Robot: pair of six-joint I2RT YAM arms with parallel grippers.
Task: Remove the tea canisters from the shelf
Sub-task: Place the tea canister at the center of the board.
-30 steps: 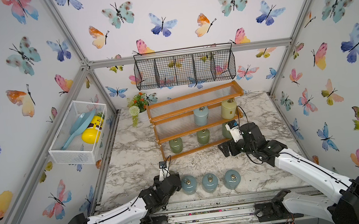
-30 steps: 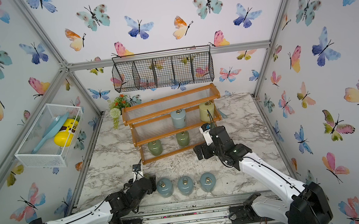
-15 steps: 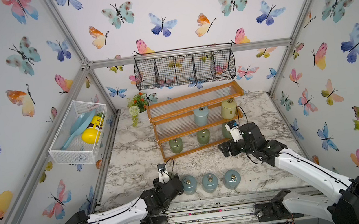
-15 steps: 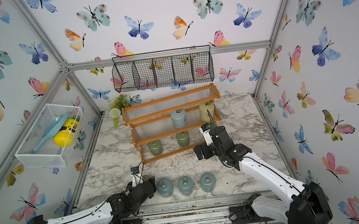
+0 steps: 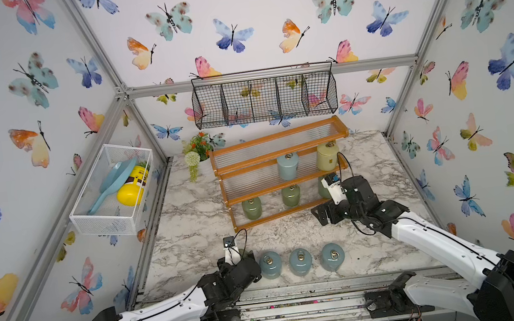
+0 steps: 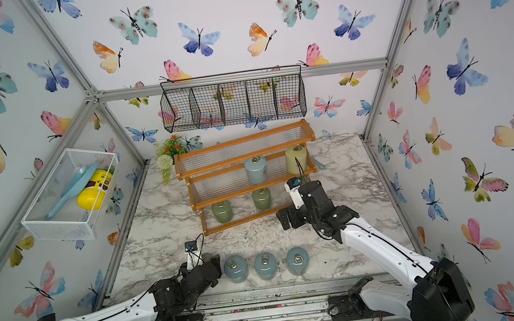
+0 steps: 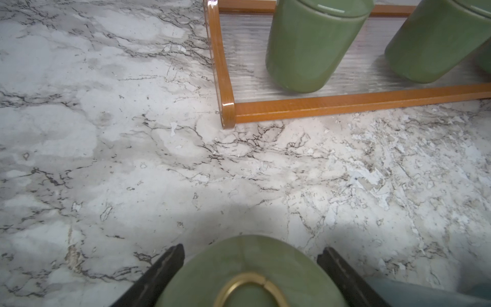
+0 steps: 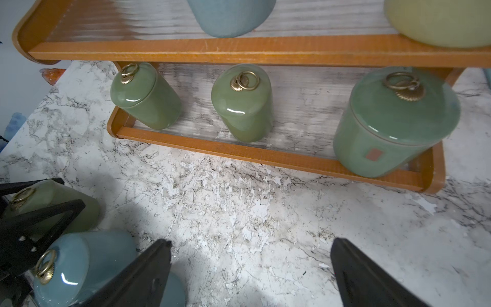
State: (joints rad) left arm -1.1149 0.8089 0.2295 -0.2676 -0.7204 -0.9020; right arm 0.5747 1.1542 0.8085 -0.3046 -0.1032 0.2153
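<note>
While L gripper [image 7: 251, 251] sits clamped on held green canister [image 7: 249, 265], R gripper [image 8: 251, 242] hangs fully open, empty, nearer the shelf [image 5: 256, 223]: low-tier green canister [image 5: 323, 188], axis vert., ~12 o'clock of it in a top view.

Open marble tabletop [image 5: 284, 235] between shelf [image 5: 275, 216] and blue canister row [image 5: 300, 262]; middle tier [image 5: 268, 189] low over green canisters [image 5: 291, 195]

Green canister [image 7: 249, 265], pale blue canisters [image 5: 300, 263], one pale yellow canister [image 5: 327, 157]; orange-brown shelf [image 5: 279, 136]; the bench [image 5: 196, 214] is white marble veined grey; the walls [image 5: 265, 12] carry pastel butterflies.
</note>
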